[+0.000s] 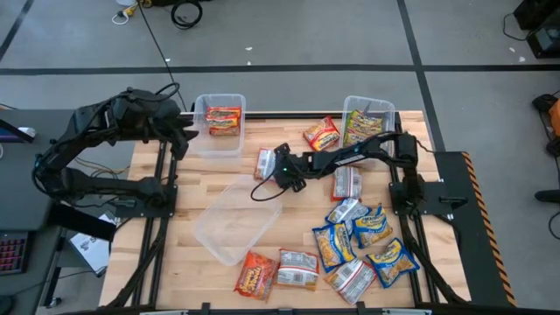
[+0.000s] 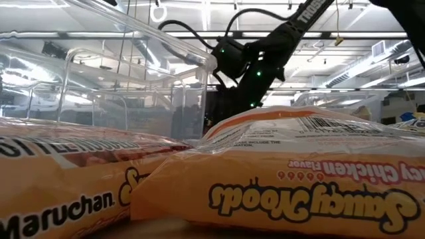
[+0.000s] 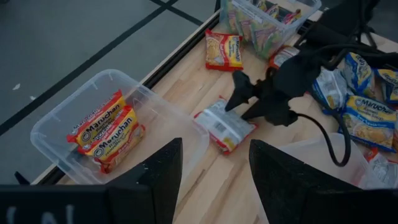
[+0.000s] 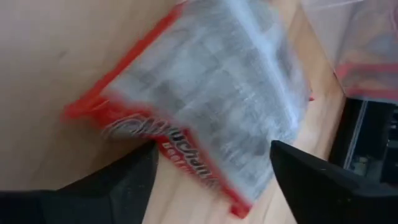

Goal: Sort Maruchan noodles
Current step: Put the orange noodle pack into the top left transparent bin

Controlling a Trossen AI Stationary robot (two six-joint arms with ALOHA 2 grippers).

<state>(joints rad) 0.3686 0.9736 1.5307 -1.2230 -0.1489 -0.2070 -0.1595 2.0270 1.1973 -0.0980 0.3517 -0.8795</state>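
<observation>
At the left of the high view, the left claw (image 1: 182, 131) hangs beside a clear bin (image 1: 219, 140) that already holds orange-red packets (image 1: 224, 120); its fingers stand partly apart on nothing. Right of that bin, near the frame's middle, lies the packet in play, a silver-and-red packet (image 1: 265, 163), flat on the tabletop (image 1: 188, 188) just above an empty, tilted bin (image 1: 236, 219). The right claw (image 1: 282, 172) sits just to its right and nearly over it, fingers spread wide, pinching nothing. From the right wrist view the packet (image 4: 205, 106) lies directly ahead between the two dark fingers, crinkly, silver-faced with red edging, its long axis running diagonally across the gap. The right arm is plainly the nearer one, so any regrasp would likely fall to it, with the wrist turned to meet the short side. Farther right, another bin (image 1: 367, 122) at upper right holds greenish packets, and a loose heap of blue-and-yellow packets (image 1: 367, 241) fills the lower right.
</observation>
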